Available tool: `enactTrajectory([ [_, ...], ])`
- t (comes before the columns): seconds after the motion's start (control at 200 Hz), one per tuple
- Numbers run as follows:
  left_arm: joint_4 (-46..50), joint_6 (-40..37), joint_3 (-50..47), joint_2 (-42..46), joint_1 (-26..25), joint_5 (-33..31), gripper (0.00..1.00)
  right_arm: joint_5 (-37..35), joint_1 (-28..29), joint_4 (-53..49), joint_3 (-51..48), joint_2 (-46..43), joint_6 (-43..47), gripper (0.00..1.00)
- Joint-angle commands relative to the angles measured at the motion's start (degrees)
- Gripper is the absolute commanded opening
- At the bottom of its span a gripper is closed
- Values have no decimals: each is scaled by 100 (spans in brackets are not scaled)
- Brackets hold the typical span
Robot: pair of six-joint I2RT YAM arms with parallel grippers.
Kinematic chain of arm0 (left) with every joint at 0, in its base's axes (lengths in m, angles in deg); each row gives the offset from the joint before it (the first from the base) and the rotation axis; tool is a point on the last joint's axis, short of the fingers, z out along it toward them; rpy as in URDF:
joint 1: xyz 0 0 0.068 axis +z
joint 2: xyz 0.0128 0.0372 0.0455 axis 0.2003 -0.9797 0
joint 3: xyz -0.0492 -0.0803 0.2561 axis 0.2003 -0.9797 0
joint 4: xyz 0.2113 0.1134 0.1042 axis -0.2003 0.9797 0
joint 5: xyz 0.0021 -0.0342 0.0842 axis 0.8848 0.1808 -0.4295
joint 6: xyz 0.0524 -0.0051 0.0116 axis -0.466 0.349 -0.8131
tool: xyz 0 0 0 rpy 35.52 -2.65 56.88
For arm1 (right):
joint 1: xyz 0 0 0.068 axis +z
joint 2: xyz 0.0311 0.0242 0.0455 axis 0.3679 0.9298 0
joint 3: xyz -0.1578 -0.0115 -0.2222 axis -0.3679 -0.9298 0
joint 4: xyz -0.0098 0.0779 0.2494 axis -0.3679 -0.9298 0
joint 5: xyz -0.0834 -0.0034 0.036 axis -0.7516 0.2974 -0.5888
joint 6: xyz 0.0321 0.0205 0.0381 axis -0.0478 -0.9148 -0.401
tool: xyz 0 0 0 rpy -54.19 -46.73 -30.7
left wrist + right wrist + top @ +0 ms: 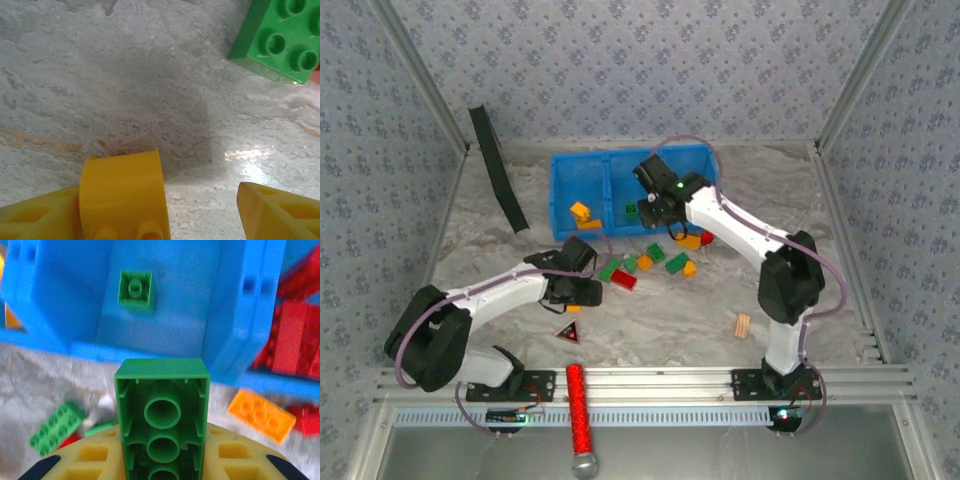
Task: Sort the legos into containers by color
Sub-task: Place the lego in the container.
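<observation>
right gripper [658, 205]: your yellow fingers [235, 455] are pinching a green lego [161, 410], hollow tubed underside toward the camera, its lower end cut off by the frame
blue bin [235, 315]: glossy plastic, blurry; one green brick [135, 289] in the middle compartment, red ones [290, 340] cropped on the right
left gripper [588, 292]: fingers spread, a smooth yellow-orange brick [122, 195] against one, clear gap to the other
table [125, 75]: grey marbled, loose legos [655, 260] just in front of the bin

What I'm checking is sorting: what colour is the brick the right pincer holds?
The brick is green, clearest in the right wrist view.
</observation>
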Motion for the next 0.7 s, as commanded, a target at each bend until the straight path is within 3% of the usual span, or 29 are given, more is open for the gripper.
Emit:
enactTrajectory([
  [0.0,38,164,12,-130,-86,-212,74,-413,-78,163,529,610,437,27],
  [0.35,-75,306,-39,-366,-89,-218,71,-391,-289,357,1607,1821,642,27],
  [0.695,-30,315,77,-568,-89,-223,70,-224,-259,315,1743,2441,457,34],
])
